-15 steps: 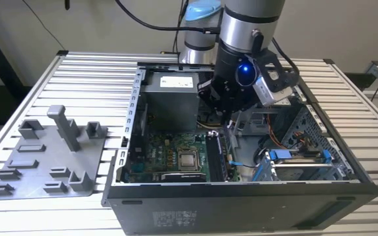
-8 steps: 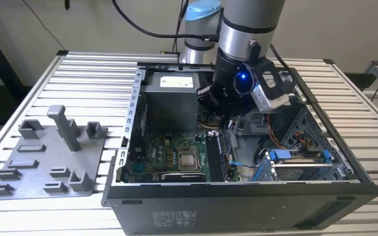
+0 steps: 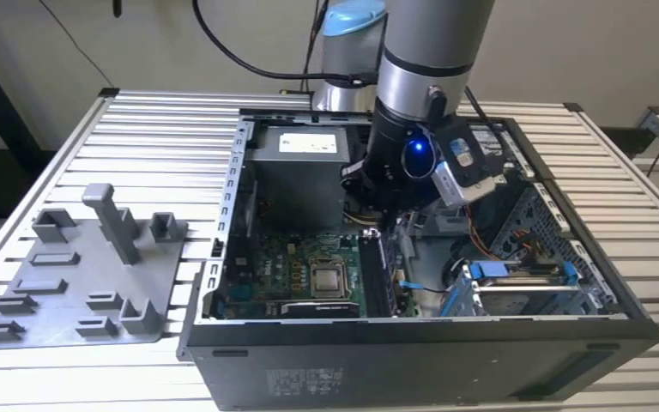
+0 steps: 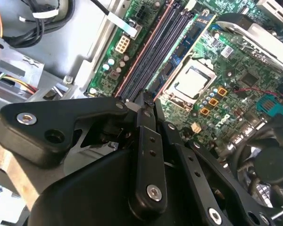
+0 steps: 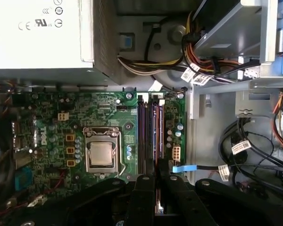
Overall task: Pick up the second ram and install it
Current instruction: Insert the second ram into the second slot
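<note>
The second ram (image 5: 155, 136) is a thin dark strip standing on edge in one of the long black motherboard slots (image 5: 142, 136), beside the processor socket (image 5: 102, 154). My gripper (image 5: 155, 181) is at one end of that strip, its black fingers (image 5: 144, 193) closed in, with the strip's edge running into the narrow gap between them. In the second wrist view the gripper (image 4: 144, 100) meets the end of the ram (image 4: 148, 49). The exterior view shows the gripper (image 3: 393, 225) low inside the open computer case, over the far end of the ram (image 3: 377, 270).
A grey plastic tray (image 3: 78, 283) with upright pegs lies on the slatted table at the exterior view's left. Inside the case are the power supply (image 3: 295, 142), bundled cables (image 5: 203, 70), a blue cable (image 5: 179, 167) by the slots, and a drive cage (image 3: 524, 283).
</note>
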Motion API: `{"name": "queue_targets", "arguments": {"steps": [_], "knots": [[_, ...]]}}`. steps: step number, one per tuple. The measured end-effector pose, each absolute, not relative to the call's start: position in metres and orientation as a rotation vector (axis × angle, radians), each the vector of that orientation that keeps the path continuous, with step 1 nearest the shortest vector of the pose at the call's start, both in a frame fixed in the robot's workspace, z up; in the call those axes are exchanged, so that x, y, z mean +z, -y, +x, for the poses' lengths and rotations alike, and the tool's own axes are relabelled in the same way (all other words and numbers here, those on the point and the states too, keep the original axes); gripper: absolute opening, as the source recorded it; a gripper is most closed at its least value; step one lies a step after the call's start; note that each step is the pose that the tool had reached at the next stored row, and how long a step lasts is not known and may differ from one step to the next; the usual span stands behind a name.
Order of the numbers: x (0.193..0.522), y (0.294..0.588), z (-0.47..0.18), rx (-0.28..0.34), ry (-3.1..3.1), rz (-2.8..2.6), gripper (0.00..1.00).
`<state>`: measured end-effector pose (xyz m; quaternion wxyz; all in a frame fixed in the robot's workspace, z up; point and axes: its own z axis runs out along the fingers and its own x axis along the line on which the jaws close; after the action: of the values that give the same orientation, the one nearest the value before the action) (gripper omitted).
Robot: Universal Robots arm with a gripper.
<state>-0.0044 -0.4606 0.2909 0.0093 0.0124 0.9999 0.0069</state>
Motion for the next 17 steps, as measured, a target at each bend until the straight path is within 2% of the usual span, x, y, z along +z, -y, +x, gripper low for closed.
{"name": "queue_targets", "arguments": {"steps": [17], "knots": [[0.26,0.461,-0.01,0.022,-3.123,0.042,0.14]]}}
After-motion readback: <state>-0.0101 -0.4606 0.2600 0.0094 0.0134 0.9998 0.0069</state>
